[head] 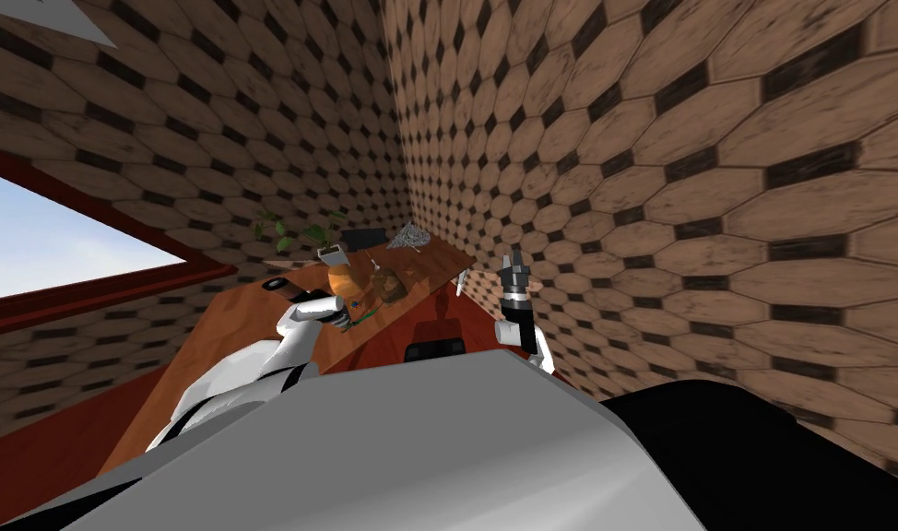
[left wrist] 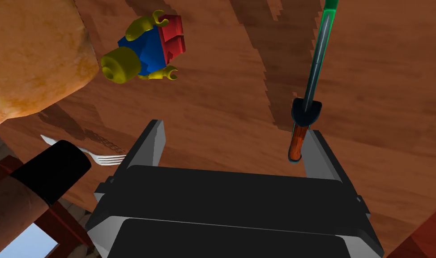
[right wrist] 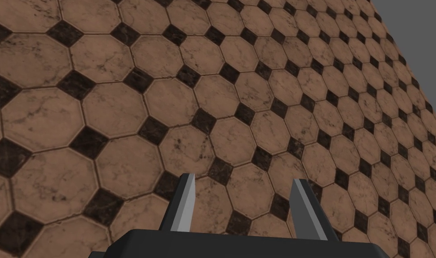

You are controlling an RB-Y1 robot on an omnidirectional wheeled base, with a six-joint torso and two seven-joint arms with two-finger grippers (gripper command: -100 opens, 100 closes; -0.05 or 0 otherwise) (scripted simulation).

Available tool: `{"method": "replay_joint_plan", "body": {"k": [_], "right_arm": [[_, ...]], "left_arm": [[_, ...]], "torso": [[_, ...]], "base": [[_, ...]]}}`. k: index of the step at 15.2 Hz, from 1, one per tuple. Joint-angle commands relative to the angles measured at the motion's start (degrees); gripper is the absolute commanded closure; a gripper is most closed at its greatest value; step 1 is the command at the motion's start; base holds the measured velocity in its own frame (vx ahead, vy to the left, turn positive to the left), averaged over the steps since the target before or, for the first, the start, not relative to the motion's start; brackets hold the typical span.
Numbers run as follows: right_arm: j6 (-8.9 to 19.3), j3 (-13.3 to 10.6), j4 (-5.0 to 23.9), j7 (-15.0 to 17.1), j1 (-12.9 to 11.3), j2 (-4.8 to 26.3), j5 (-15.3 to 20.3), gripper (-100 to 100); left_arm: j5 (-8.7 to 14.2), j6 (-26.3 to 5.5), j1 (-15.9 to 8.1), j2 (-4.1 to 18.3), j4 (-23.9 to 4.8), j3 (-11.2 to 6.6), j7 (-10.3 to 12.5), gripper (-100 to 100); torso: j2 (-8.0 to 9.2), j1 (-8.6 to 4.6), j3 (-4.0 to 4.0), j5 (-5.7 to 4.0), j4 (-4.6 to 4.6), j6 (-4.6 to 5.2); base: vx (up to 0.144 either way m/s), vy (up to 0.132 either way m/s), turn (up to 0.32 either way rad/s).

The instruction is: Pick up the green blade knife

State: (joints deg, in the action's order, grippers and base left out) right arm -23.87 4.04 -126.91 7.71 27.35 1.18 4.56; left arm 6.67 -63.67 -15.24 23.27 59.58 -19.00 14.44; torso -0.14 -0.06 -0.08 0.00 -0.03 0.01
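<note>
Your left gripper [left wrist: 234, 130] hangs over the brown wooden surface [left wrist: 221, 76] with fingers apart and nothing held, apparently placed to take the handle between them. The knife with green blade, dark guard and red-brown handle [left wrist: 312, 80] lies flat there, its handle end just inside one finger, off centre. Your right gripper [right wrist: 244, 190], fingers apart and empty, stands raised, probably to stay clear

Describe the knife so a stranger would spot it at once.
Find the wooden table by the tiled wall, where the left end effector hovers. Beside one of its fingers lies the knife: green blade, dark guard, reddish-brown handle, unlike the silver fork and toy figure.
</note>
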Motion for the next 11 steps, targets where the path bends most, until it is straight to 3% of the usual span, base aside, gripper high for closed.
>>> {"method": "replay_joint_plan", "body": {"k": [1,4,11], "right_arm": [[0.0,0.0,0.0,0.0,0.0,0.0,0.0,0],[0.0,0.0,0.0,0.0,0.0,0.0,0.0,0],[0.0,0.0,0.0,0.0,0.0,0.0,0.0,0]], "left_arm": [[0.1,-1.6,-0.6,0.1,-1.2,-0.18,0.1,-100],[0.6,-5.9,-2.7,0.3,-4.8,-0.95,0.8,-100],[1.2,-12.6,-5.6,0.6,-9.8,-2.01,1.8,-100]], "torso": [[0.0,0.0,0.0,0.0,0.0,0.0],[0.02,-0.01,0.01,0.01,0.0,0.01],[0.01,0.0,0.0,0.01,0.0,0.01]], "base": [[0.026,-0.001,-0.026],[0.026,-0.004,-0.068],[0.029,-0.002,-0.059]]}}
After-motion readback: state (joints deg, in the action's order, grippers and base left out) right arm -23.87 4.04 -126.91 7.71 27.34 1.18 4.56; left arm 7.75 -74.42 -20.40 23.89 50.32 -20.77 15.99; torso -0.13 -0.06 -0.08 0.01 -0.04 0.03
